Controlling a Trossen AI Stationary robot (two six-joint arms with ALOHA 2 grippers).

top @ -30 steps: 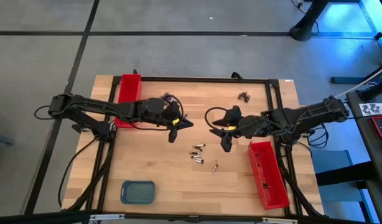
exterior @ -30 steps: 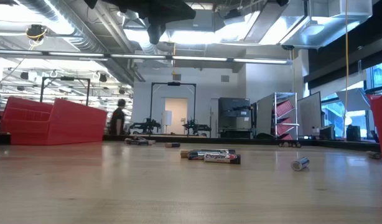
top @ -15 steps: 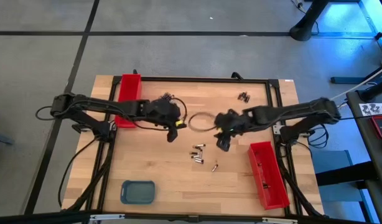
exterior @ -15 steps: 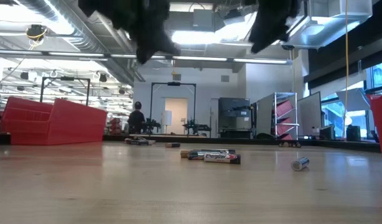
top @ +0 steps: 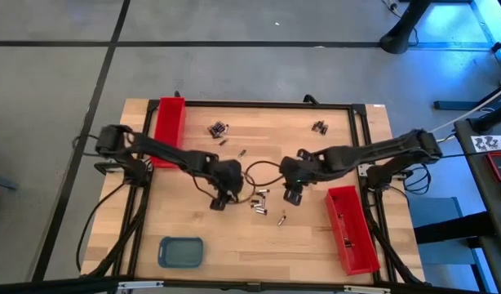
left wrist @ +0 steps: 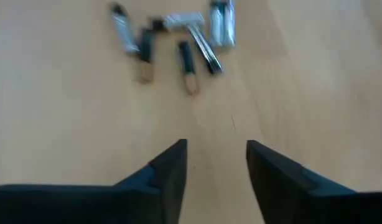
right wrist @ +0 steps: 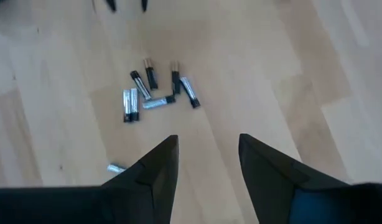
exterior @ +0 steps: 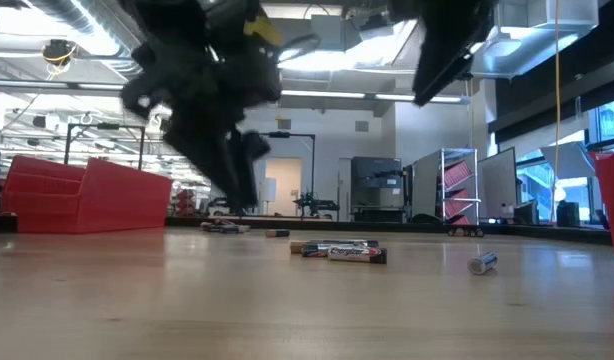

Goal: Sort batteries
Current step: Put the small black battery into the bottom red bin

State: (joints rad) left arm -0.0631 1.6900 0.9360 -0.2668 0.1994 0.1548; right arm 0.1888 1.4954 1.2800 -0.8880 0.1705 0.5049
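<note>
High view: your left gripper sits over mid-table, just left of the main cluster of batteries. Your right gripper is just right of that cluster. One stray cell lies a little nearer the front edge. Two smaller groups lie toward the far edge, one near the left red tray and one farther right. The right red tray lies at the right side; a blue tray sits at front left.

Low view: both arms hang above the table, clear of the wood. The batteries lie flat on the surface, the stray cell off to the right.

Left wrist view: your left fingers stand apart with bare wood between them, holding nothing. The cluster lies ahead, untouched.

Right wrist view: your right fingers are likewise parted and empty. The cluster lies ahead of the tips, the stray cell off to one side.
</note>
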